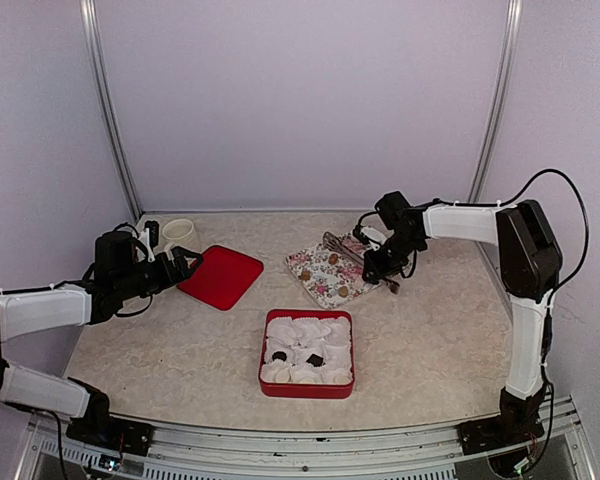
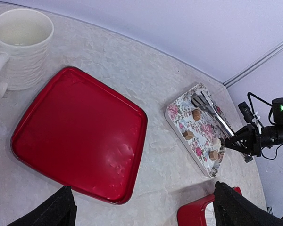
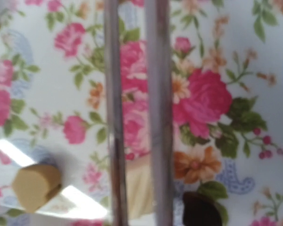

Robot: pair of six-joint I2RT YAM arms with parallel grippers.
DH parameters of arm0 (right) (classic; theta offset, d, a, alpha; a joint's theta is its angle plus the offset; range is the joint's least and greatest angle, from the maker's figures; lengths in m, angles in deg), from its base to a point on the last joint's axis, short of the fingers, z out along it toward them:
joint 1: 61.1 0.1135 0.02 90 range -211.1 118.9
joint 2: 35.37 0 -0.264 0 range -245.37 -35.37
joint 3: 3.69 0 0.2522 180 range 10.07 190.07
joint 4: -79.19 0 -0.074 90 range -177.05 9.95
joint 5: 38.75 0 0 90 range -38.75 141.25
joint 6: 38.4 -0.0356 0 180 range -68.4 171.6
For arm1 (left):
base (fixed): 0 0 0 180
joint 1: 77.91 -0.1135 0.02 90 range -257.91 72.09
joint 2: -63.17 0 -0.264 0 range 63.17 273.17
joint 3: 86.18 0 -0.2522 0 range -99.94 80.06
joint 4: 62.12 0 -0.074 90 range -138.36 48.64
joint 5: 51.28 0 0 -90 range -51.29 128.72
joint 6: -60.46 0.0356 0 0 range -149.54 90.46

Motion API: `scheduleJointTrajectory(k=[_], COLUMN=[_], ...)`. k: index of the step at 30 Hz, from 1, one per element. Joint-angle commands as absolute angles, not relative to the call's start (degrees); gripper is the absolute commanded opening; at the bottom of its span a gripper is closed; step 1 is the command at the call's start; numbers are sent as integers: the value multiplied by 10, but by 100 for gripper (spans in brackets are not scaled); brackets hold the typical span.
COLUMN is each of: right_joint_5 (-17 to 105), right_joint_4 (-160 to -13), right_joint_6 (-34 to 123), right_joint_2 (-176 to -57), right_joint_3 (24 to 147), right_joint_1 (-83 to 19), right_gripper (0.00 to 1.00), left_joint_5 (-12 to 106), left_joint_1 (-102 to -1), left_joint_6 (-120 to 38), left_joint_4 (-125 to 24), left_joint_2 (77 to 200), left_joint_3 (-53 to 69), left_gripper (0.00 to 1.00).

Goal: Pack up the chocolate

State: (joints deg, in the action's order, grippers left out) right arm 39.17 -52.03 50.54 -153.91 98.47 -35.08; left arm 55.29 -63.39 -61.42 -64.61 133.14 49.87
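Observation:
Several tan chocolate (image 2: pixel 188 135) pieces lie on the floral tray (image 2: pixel 200 136). My right gripper (image 1: pixel 378 268) is closing at the handle end of metal tongs (image 1: pixel 342 247) that reach across this tray. In the right wrist view the two tong arms (image 3: pixel 158 94) run close together, with a cream chocolate piece (image 3: pixel 139 188) between them, a tan one (image 3: pixel 35 186) to the left and a dark one (image 3: pixel 200 209) to the right; my own fingers are hidden there. The red box (image 1: pixel 263 350) holds white paper cups and two dark chocolates (image 1: pixel 315 359). My left gripper (image 1: pixel 180 265) stands open over the corner of the red lid (image 2: pixel 75 136), holding nothing.
A white ribbed mug (image 2: pixel 21 47) stands at the back left, just behind the red lid (image 1: pixel 220 276). The floral tray (image 1: pixel 315 270) lies behind the red box, right of the lid. White walls with metal posts close in the table.

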Motion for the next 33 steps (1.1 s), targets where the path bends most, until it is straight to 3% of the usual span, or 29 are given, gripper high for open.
scheduleJointTrajectory(k=[1, 15, 33], right_joint_5=[375, 343, 337], right_joint_4=[-521, -519, -417], right_joint_6=[509, 509, 424], right_joint_2=[-1496, -1427, -1131], right_joint_3=[986, 925, 729], right_joint_1=[-355, -355, -233], right_gripper=[17, 16, 16], left_joint_5=[564, 571, 576], left_joint_1=[-639, -639, -639], left_joint_6=[-611, -614, -614], left_joint_4=[-660, -663, -649], left_joint_2=[1335, 1340, 1320], left_joint_3=[498, 494, 491], left_gripper=[99, 99, 99])
